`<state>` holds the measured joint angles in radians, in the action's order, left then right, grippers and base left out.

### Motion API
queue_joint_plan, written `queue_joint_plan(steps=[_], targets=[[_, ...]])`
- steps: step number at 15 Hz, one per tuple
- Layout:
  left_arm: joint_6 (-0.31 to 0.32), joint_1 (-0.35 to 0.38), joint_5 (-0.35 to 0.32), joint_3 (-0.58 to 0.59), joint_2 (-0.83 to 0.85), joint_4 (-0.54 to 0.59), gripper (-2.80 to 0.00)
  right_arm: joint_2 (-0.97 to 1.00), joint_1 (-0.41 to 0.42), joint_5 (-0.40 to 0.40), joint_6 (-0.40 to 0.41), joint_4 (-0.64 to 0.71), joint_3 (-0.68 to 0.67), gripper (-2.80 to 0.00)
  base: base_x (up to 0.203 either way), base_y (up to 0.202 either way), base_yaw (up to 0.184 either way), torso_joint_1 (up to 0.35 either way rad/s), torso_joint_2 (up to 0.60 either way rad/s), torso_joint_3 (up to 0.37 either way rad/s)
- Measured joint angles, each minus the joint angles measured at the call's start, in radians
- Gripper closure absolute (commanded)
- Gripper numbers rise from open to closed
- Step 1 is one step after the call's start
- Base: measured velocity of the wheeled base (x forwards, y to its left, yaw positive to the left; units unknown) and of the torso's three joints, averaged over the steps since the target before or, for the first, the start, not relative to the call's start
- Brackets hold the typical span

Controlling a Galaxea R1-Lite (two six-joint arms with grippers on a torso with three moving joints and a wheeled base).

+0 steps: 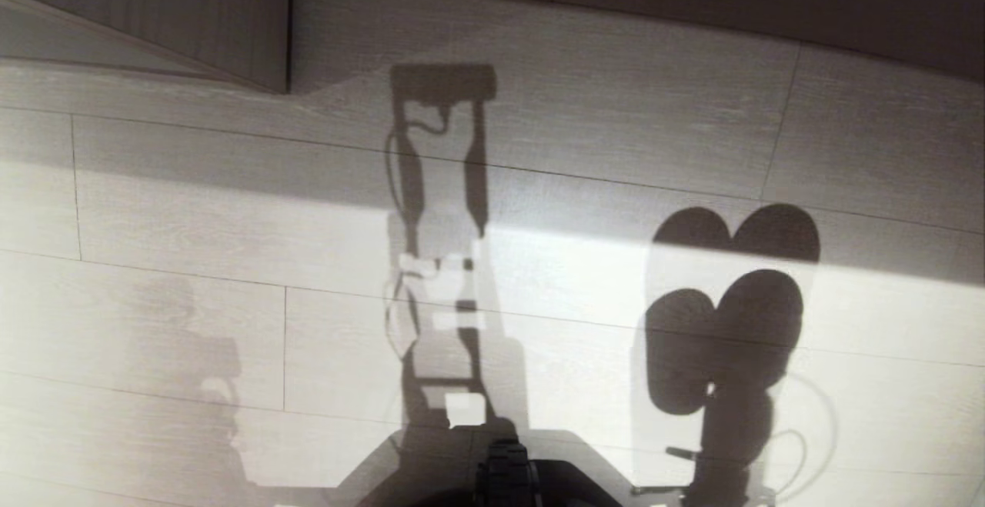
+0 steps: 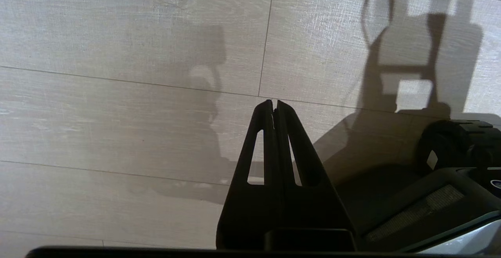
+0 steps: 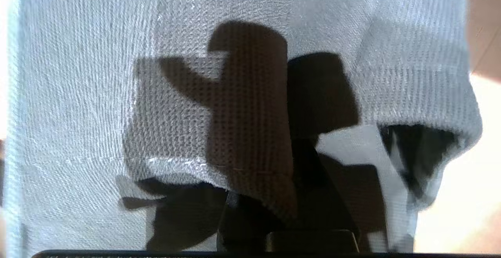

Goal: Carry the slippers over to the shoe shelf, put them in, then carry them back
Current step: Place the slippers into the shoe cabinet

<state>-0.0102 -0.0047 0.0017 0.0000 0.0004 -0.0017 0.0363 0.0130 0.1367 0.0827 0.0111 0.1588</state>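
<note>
Right wrist view showed the right end effector (image 3: 287,211) closed on the grey knitted fabric slippers (image 3: 195,93), carried above the pale wood-grain floor (image 1: 154,207); left end effector (image 2: 274,105) closed, empty. Delivery seemed unfinished.

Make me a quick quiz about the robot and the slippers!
1. True or false: the left hand holds a slipper.
2. What holds the slippers? A) left hand B) right hand C) nothing
3. Fill in: the left hand is shut above the pale wooden ____.
Key: 1 false. 2 B. 3 floor.
</note>
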Motion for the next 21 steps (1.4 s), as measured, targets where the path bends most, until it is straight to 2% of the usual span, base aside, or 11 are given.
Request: queue_joint_plan(steps=[3,7,8,11,21], targets=[[0.000,0.000,0.000,0.000,0.000,0.000,0.00,-0.028,-0.002,-0.024,-0.002,-0.095,-0.113,0.00,0.000,0.000,0.000,0.000,0.00,0.000],[0.000,0.000,0.000,0.000,0.000,0.000,0.00,-0.038,-0.001,-0.116,0.007,-0.045,-0.149,0.00,0.000,0.000,0.000,0.000,0.00,0.000],[0.001,0.000,0.000,0.000,0.000,0.000,0.00,-0.039,-0.001,-0.121,0.010,-0.006,-0.154,0.00,0.000,0.000,0.000,0.000,0.00,0.000],[0.000,0.000,0.000,0.000,0.000,0.000,0.00,-0.039,-0.002,-0.126,0.008,-0.013,-0.158,0.00,0.000,0.000,0.000,0.003,0.00,0.034],[-0.003,0.000,-0.001,0.000,-0.001,0.002,0.00,-0.040,-0.002,-0.130,-0.056,-0.013,-0.159,0.00,0.000,0.000,0.000,0.001,0.00,0.195]])
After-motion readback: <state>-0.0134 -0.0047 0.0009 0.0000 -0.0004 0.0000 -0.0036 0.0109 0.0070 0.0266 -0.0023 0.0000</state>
